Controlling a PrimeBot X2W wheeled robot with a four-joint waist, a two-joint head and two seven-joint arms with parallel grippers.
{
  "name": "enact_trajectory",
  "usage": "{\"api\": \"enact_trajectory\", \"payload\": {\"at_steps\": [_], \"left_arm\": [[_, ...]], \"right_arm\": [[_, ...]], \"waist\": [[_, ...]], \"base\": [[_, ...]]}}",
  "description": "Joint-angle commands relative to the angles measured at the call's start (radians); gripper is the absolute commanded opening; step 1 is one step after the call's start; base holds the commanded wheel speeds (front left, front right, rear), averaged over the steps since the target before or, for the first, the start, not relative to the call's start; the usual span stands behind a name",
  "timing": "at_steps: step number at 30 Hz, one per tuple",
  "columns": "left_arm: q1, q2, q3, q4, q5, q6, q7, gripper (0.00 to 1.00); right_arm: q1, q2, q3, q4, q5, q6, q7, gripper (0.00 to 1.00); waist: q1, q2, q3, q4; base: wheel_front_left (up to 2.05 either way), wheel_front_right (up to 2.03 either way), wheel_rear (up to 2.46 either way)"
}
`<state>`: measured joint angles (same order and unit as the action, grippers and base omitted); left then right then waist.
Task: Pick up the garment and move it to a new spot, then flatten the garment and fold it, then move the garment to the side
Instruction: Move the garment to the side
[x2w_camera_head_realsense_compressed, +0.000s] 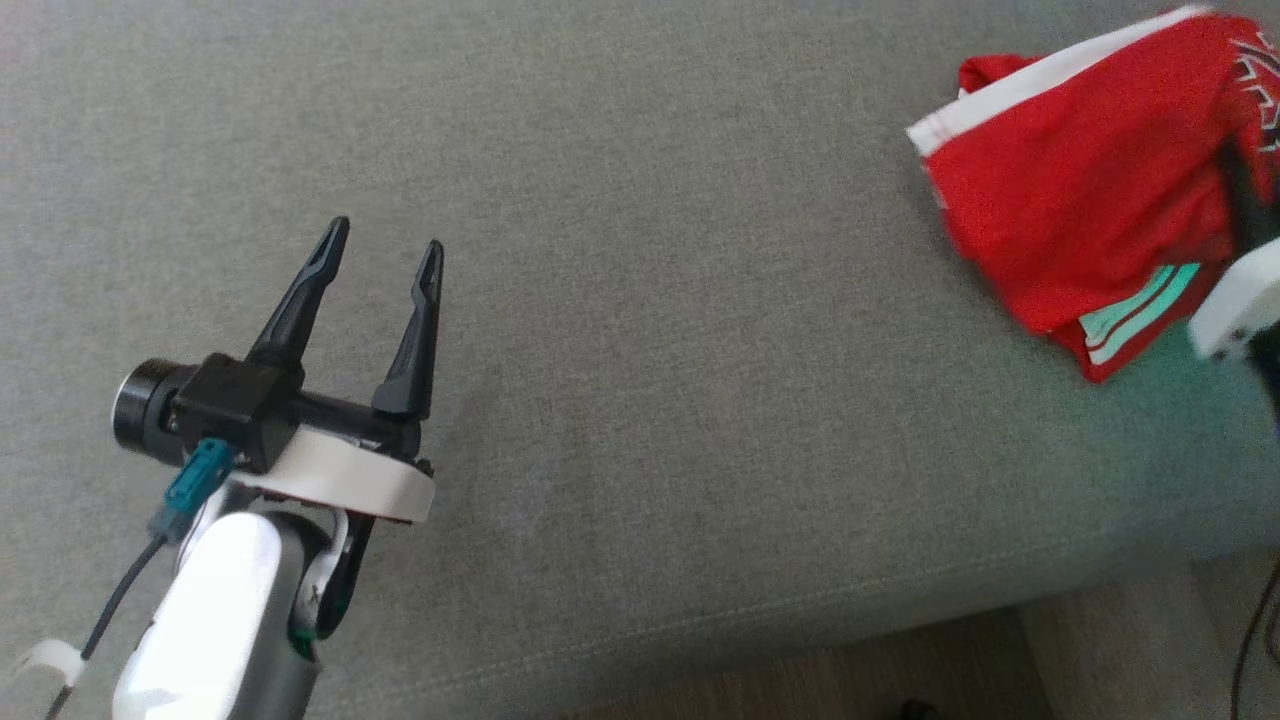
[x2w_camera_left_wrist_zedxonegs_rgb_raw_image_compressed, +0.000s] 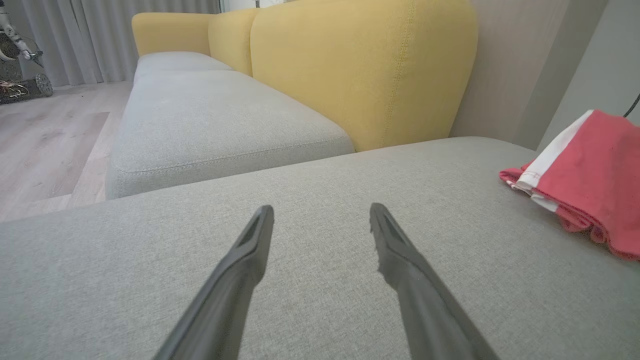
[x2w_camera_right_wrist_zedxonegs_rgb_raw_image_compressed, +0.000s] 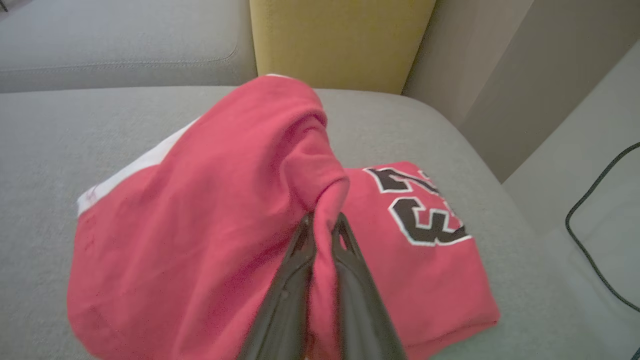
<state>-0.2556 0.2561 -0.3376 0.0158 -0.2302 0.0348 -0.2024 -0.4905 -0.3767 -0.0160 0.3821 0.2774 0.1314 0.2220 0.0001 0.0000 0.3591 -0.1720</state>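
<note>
The garment (x2w_camera_head_realsense_compressed: 1090, 190) is a red jersey with white trim and black numbers, bunched at the far right of the grey sofa cushion (x2w_camera_head_realsense_compressed: 650, 300). My right gripper (x2w_camera_right_wrist_zedxonegs_rgb_raw_image_compressed: 324, 222) is shut on a raised fold of the garment (x2w_camera_right_wrist_zedxonegs_rgb_raw_image_compressed: 210, 210), which drapes over the two dark fingers. In the head view a white part of the right wrist (x2w_camera_head_realsense_compressed: 1235, 300) shows at the right edge beside the cloth. My left gripper (x2w_camera_head_realsense_compressed: 384, 238) hovers open over bare cushion at the lower left, well apart from the jersey. In the left wrist view the left gripper (x2w_camera_left_wrist_zedxonegs_rgb_raw_image_compressed: 321, 211) is open and the garment (x2w_camera_left_wrist_zedxonegs_rgb_raw_image_compressed: 590, 180) lies at the right.
A yellow backrest (x2w_camera_left_wrist_zedxonegs_rgb_raw_image_compressed: 360, 70) rises behind the cushion, with another grey seat (x2w_camera_left_wrist_zedxonegs_rgb_raw_image_compressed: 210, 120) beyond it. The cushion's front edge (x2w_camera_head_realsense_compressed: 800, 620) drops to wooden floor. A black cable (x2w_camera_right_wrist_zedxonegs_rgb_raw_image_compressed: 595, 225) runs along the floor at the right. A wall (x2w_camera_right_wrist_zedxonegs_rgb_raw_image_compressed: 480, 65) stands beside the sofa.
</note>
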Motion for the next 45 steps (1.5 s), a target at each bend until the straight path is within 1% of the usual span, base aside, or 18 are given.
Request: {"api": "enact_trajectory", "payload": {"at_steps": [1, 4, 10, 15, 16, 17, 18, 24, 28, 33, 34, 37, 38, 40, 45], "left_arm": [[-0.037, 0.029, 0.034, -0.04, 0.007, 0.001, 0.005, 1.0], [-0.041, 0.036, 0.034, -0.048, 0.007, 0.002, 0.01, 1.0], [-0.056, 0.042, 0.025, -0.057, 0.008, -0.004, 0.017, 1.0], [-0.058, 0.048, 0.025, -0.055, 0.003, -0.003, 0.015, 1.0], [-0.059, 0.049, 0.025, -0.054, 0.002, -0.003, 0.015, 1.0], [-0.059, 0.05, 0.025, -0.053, 0.002, -0.003, 0.015, 1.0], [-0.06, 0.051, 0.024, -0.053, 0.002, -0.003, 0.016, 1.0], [-0.055, 0.055, 0.022, -0.049, -0.004, 0.0, 0.017, 1.0], [-0.038, 0.051, 0.021, -0.04, -0.012, 0.008, 0.013, 1.0], [-0.002, 0.041, 0.032, -0.027, -0.031, 0.029, 0.003, 1.0], [-0.002, 0.041, 0.032, -0.027, -0.031, 0.029, 0.003, 1.0], [0.021, 0.033, 0.039, -0.02, -0.044, 0.04, -0.003, 1.0], [0.029, 0.029, 0.04, -0.017, -0.049, 0.045, -0.004, 1.0], [0.043, 0.023, 0.046, -0.013, -0.06, 0.051, -0.007, 1.0], [0.063, 0.019, 0.057, -0.005, -0.078, 0.06, -0.016, 1.0]], "right_arm": [[-0.031, -0.032, -0.005, -0.023, 0.0, -0.001, -0.002, 0.0], [-0.071, -0.034, -0.044, 0.003, -0.005, -0.001, -0.006, 0.0], [-0.128, -0.015, -0.161, 0.117, -0.009, -0.001, -0.007, 0.0], [-0.15, 0.01, -0.176, 0.172, -0.005, -0.001, -0.027, 0.0], [-0.154, 0.015, -0.177, 0.183, -0.003, -0.001, -0.027, 0.27], [-0.157, 0.017, -0.178, 0.194, -0.007, -0.001, -0.027, 0.77], [-0.162, 0.021, -0.181, 0.201, -0.008, -0.001, -0.032, 1.0], [-0.16, 0.033, -0.19, 0.227, -0.021, -0.001, -0.07, 1.0], [-0.114, 0.063, -0.191, 0.168, -0.03, -0.001, -0.124, 1.0], [0.008, 0.142, -0.189, -0.004, -0.064, -0.001, -0.176, 1.0], [0.008, 0.142, -0.189, -0.004, -0.064, -0.001, -0.176, 1.0], [0.09, 0.211, -0.184, -0.135, -0.089, -0.001, -0.191, 1.0], [0.116, 0.236, -0.177, -0.178, -0.092, -0.001, -0.195, 1.0], [0.162, 0.263, -0.157, -0.253, -0.101, -0.001, -0.195, 1.0], [0.253, 0.302, -0.084, -0.403, -0.122, -0.001, -0.17, 1.0]], "waist": [[-0.0001, 0.0, 0.011, -0.007], [-0.0001, 0.0, 0.028, -0.011], [-0.0001, 0.0, 0.053, -0.003], [-0.0001, 0.0, 0.064, -0.007], [-0.0001, 0.0, 0.064, -0.008], [-0.0001, 0.0, 0.065, -0.01], [-0.0001, 0.0, 0.065, -0.012], [-0.0001, 0.0, 0.046, -0.024], [-0.0001, 0.0, 0.013, -0.026], [-0.0001, 0.0, -0.041, -0.022], [-0.0001, 0.0, -0.041, -0.022], [-0.0001, 0.0, -0.073, -0.012], [-0.0001, 0.0, -0.084, -0.006], [-0.0001, 0.0, -0.101, 0.009], [-0.0001, 0.0, -0.136, 0.068]], "base": [[0.0, 0.0, 0.0], [0.0, 0.0, 0.0], [0.0, 0.0, 0.0], [0.0, 0.0, 0.0], [0.0, 0.0, 0.0], [0.0, 0.0, 0.0], [0.0, 0.0, 0.0], [0.0, 0.0, 0.0], [0.0, 0.0, 0.0], [0.0, 0.0, 0.0], [0.0, 0.0, 0.0], [0.0, 0.0, 0.0], [0.0, 0.0, 0.0], [0.0, 0.0, 0.0], [0.0, 0.0, 0.0]]}}
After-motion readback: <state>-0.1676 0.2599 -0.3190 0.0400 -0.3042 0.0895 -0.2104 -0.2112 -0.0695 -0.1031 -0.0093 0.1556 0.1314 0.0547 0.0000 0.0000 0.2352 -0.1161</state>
